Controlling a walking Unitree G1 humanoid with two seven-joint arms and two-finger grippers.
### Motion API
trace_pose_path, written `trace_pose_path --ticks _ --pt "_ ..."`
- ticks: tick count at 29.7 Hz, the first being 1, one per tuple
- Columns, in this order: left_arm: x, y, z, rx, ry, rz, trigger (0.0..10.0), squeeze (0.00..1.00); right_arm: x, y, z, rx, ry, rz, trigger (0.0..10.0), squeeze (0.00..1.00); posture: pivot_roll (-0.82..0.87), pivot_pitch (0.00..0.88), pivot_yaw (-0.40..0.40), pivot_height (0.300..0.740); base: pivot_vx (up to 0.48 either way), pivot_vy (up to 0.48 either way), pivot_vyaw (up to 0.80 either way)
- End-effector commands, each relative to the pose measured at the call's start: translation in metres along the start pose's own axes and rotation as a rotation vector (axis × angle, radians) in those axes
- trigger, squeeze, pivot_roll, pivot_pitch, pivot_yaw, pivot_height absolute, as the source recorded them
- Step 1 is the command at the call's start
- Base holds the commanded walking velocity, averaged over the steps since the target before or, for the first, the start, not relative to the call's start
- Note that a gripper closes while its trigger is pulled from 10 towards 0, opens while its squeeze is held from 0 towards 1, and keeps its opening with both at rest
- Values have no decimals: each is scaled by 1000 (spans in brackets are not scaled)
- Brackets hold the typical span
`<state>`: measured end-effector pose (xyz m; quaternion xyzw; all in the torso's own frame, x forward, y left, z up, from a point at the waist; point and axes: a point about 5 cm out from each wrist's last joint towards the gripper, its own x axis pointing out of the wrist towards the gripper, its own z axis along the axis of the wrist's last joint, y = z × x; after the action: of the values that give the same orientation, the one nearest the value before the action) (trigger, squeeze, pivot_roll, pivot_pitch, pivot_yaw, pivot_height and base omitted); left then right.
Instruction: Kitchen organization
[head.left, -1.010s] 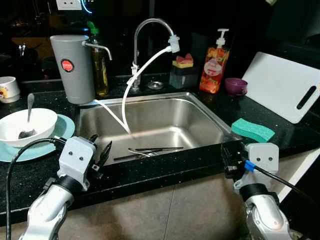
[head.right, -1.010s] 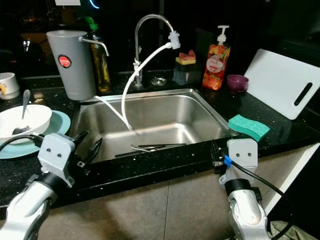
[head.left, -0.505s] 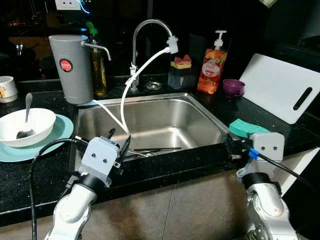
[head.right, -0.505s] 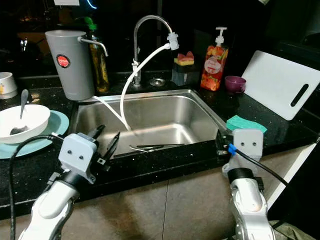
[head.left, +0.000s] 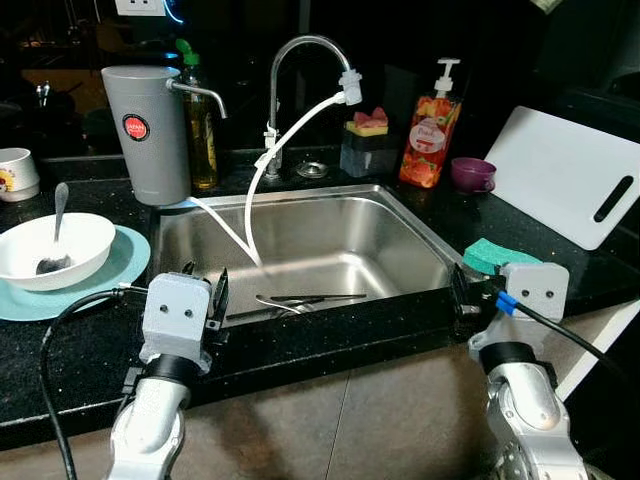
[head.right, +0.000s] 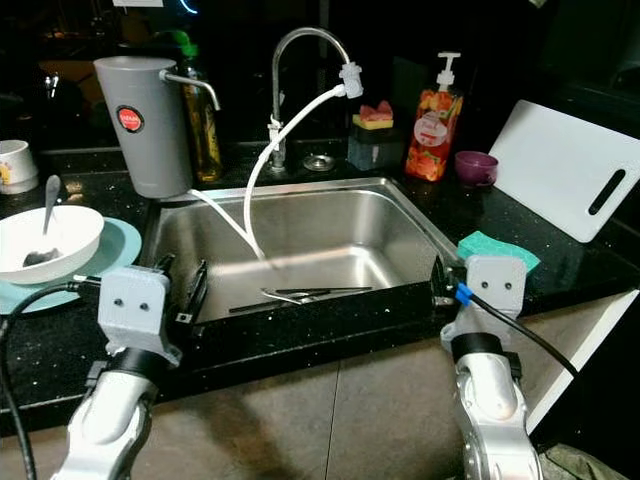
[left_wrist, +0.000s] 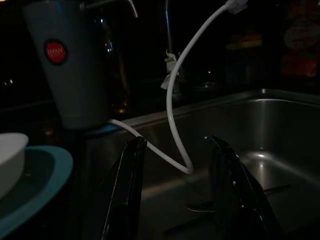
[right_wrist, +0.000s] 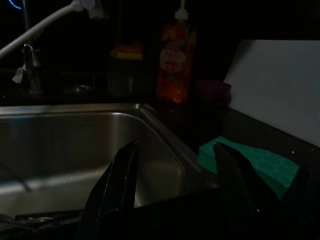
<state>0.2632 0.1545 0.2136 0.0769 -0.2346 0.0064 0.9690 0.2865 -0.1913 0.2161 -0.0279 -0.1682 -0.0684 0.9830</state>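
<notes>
Left gripper (left_wrist: 175, 185): jaws parted, grasping nothing; lower left of the left eye view, at the front edge of the sink (head.left: 400, 205). Half a second ago it stood further right and leaned toward the basin; it has since drawn back left and squared up.

Right gripper (right_wrist: 175, 185): jaws parted, empty; lower right, at the sink's front right corner, just beside the green sponge (head.left: 490, 255). Little changed.

Cutlery (head.left: 300, 300): lying on the sink floor, centre frame, untouched.

White hose (head.left: 290, 135): from tap into basin.

Bowl (head.left: 55, 250) with spoon (head.left: 55, 215) on teal plate (head.left: 115, 265): counter (head.left: 80, 340), left.

Cutting board (head.left: 560, 170): upper right.

Judgement: left arm is re-aiming; no item yet collected.
</notes>
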Motion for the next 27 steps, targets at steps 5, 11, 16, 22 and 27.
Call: trace_pose_path --ticks 5,11,16,22,27 --pt "0 -3 -14 -114 82 -63 10000 0 4 -1 0 -3 -4 -12 10000 0 60 112 -86 740 0 0 0" --pt "1 7 -16 -86 94 -96 10000 0 5 -1 1 -7 -9 -11 10000 0 75 115 -81 740 0 0 0" --pt "6 11 -12 -47 64 -105 10000 0 6 2 1 -13 -12 11 10000 0 67 104 -79 740 0 0 0" --pt "10 10 -7 -26 34 -138 10000 0 6 2 0 -11 -10 10 10000 0 73 101 -78 740 0 0 0" --pt "8 10 -8 -28 40 -143 10000 0 4 4 -1 -14 -7 23 10000 0 68 92 -72 740 0 0 0"
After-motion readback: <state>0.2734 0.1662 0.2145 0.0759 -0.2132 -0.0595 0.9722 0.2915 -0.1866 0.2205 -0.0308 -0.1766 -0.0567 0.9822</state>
